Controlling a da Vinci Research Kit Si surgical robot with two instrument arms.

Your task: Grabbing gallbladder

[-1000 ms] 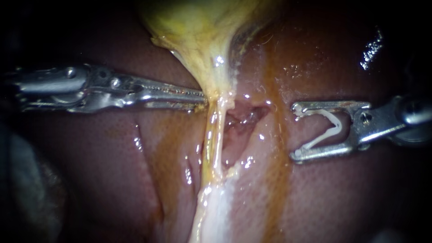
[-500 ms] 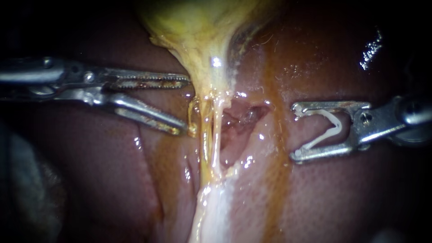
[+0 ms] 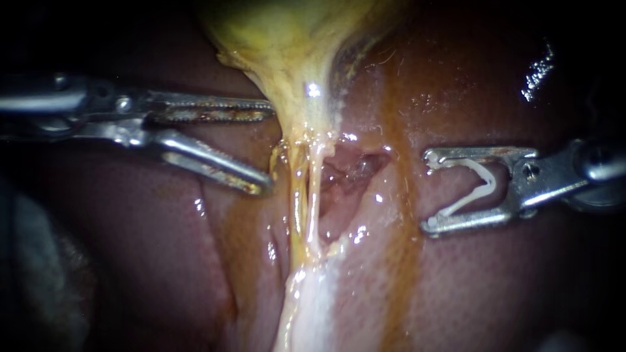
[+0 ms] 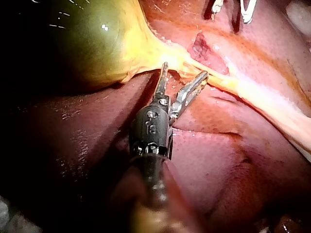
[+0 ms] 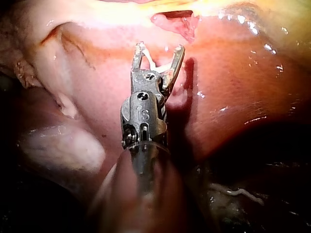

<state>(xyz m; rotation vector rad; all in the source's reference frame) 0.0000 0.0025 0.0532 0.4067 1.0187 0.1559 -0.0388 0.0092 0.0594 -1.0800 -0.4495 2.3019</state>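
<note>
The left instrument [image 3: 268, 148] comes in from the left with its jaws open in a moderate V and nothing between them but bare tissue. The upper jaw lies level, its toothed tip right at the edge of the gallbladder [image 3: 293, 45] where this narrows. The lower jaw slants down, and its tip ends just beside the pale strand [image 3: 303, 215] that runs on from that narrow end. In the left wrist view the same jaws [image 4: 185, 69] spread towards the neck of the gallbladder [image 4: 92, 43]. One tip sits at its yellow lower edge and the other against the strand, but neither side is pinched.

The gallbladder fills the upper middle of the endoscope view, yellow-green and glistening. It tapers down into the strand, which lies on the reddish-brown liver [image 3: 163, 261]. Just beside the strand, on the side of the right instrument, there is a small raw red pocket [image 3: 352, 169] in the tissue.

The right instrument [image 3: 427, 190] comes in from the right and rests over the liver, apart from the strand and the pocket. Its jaws stand wide apart with a white clip [image 3: 479, 186] bent between them, one end against each jaw. In the right wrist view the clip [image 5: 158, 64] sits deep in the jaws [image 5: 161, 46], with the pocket [image 5: 175, 20] just ahead of the tips.
</note>
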